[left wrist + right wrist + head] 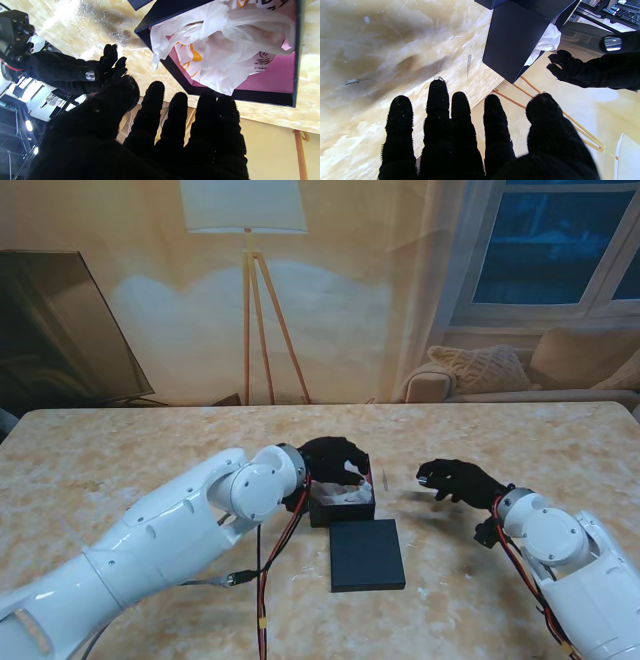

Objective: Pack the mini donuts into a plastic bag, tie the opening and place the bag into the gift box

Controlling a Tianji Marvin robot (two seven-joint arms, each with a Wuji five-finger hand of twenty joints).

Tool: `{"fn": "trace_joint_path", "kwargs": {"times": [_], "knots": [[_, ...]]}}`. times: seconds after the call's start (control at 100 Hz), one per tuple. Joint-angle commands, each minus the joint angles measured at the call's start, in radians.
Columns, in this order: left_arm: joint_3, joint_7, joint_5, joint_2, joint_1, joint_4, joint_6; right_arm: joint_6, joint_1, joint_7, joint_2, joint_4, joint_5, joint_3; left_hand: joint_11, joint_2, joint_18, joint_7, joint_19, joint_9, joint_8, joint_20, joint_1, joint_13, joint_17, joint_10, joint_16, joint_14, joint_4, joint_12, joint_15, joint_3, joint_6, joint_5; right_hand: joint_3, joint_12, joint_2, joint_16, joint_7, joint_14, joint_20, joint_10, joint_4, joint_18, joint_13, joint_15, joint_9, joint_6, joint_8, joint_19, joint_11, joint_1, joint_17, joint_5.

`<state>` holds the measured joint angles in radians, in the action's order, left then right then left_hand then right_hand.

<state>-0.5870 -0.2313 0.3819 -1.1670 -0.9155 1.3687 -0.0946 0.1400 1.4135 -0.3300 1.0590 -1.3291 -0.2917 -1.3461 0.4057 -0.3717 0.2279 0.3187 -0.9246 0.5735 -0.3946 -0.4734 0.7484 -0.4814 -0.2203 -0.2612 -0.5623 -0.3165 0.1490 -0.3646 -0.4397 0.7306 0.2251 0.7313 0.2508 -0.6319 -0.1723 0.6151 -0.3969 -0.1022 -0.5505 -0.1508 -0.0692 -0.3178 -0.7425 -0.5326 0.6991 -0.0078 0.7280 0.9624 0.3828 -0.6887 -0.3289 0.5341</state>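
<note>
The black-gloved left hand (330, 457) is held over the open dark square gift box with the pink lining (342, 507), fingers spread and grasping nothing, presumably because the load has been let go. The crumpled white plastic bag with orange print (220, 47) lies inside the box; no clear long axis can be made out, and the tied neck shows on top. Nearer to me, the flat dark lid (366, 554) lies beside the box, likely kept ready for closing. The black-gloved right hand (458, 478) hovers apart, fingers loose and empty.

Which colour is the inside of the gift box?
Pink inside the gift box, with dark walls; the left wrist view shows it best.
</note>
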Motion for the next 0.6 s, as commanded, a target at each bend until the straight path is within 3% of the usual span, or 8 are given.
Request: {"fn": "trace_joint_path", "kwargs": {"times": [0.0,0.11,0.23,0.42,0.59], "knots": [[-0.005,-0.005,0.0,0.003,-0.021,0.028,0.007,0.0,0.01,-0.014,0.004,-0.004,-0.001,0.002,0.028,0.011,-0.032,0.027,-0.026,0.026,-0.026,0.001,0.0,-0.03,-0.015,0.036,-0.022,0.007,-0.012,-0.024,-0.029,0.01,-0.024,0.011,0.011,-0.007,-0.006,0.019,-0.002,0.013,0.005,0.01,0.022,-0.006,-0.009,-0.019,0.005,-0.02,-0.002,-0.005,-0.006,-0.004,0.002,-0.005],[-0.022,0.003,0.012,0.01,-0.048,0.056,0.02,-0.001,0.008,-0.016,0.004,-0.004,0.0,0.004,0.053,0.002,-0.036,0.061,-0.054,0.058,-0.057,-0.01,0.029,-0.06,-0.033,0.047,-0.06,0.014,0.025,-0.047,-0.056,-0.024,-0.029,0.026,0.014,-0.007,-0.005,0.019,-0.002,0.013,0.005,0.009,0.022,-0.005,-0.008,-0.019,0.005,-0.021,-0.002,-0.006,-0.006,-0.002,0.005,-0.006],[-0.048,-0.018,0.007,0.025,-0.081,0.098,0.025,-0.002,0.008,-0.018,0.003,-0.004,0.002,0.005,0.054,0.003,-0.028,0.08,-0.072,0.081,-0.061,-0.018,0.05,-0.079,-0.044,0.036,-0.077,0.007,0.037,-0.052,-0.066,-0.055,-0.028,0.044,0.017,-0.008,-0.005,0.019,-0.006,0.012,0.005,0.01,0.021,-0.007,-0.011,-0.02,0.01,-0.022,-0.001,-0.006,-0.004,-0.002,0.005,0.004],[-0.127,-0.055,0.04,0.061,-0.175,0.176,0.033,-0.013,0.009,-0.025,0.003,-0.014,0.004,0.016,0.05,0.01,-0.016,0.08,-0.108,0.096,-0.057,-0.04,0.056,-0.101,-0.066,0.025,-0.096,-0.018,0.034,-0.053,-0.087,-0.073,-0.025,0.052,0.023,-0.009,-0.004,0.019,-0.016,0.016,0.004,0.018,0.022,-0.005,-0.018,-0.023,0.021,-0.016,0.002,-0.002,0.001,-0.011,-0.004,0.026],[-0.212,-0.072,0.082,0.084,-0.276,0.237,0.037,-0.072,0.005,-0.035,0.002,-0.039,-0.004,0.036,0.106,0.0,-0.008,0.093,-0.177,0.147,-0.069,-0.125,0.08,-0.16,-0.094,0.022,-0.198,-0.01,0.039,-0.112,-0.181,-0.1,-0.033,0.077,0.031,-0.007,-0.001,0.02,-0.015,0.008,0.005,0.027,0.023,-0.006,-0.039,-0.031,0.053,0.013,-0.006,0.004,0.01,-0.034,-0.01,0.067]]}}
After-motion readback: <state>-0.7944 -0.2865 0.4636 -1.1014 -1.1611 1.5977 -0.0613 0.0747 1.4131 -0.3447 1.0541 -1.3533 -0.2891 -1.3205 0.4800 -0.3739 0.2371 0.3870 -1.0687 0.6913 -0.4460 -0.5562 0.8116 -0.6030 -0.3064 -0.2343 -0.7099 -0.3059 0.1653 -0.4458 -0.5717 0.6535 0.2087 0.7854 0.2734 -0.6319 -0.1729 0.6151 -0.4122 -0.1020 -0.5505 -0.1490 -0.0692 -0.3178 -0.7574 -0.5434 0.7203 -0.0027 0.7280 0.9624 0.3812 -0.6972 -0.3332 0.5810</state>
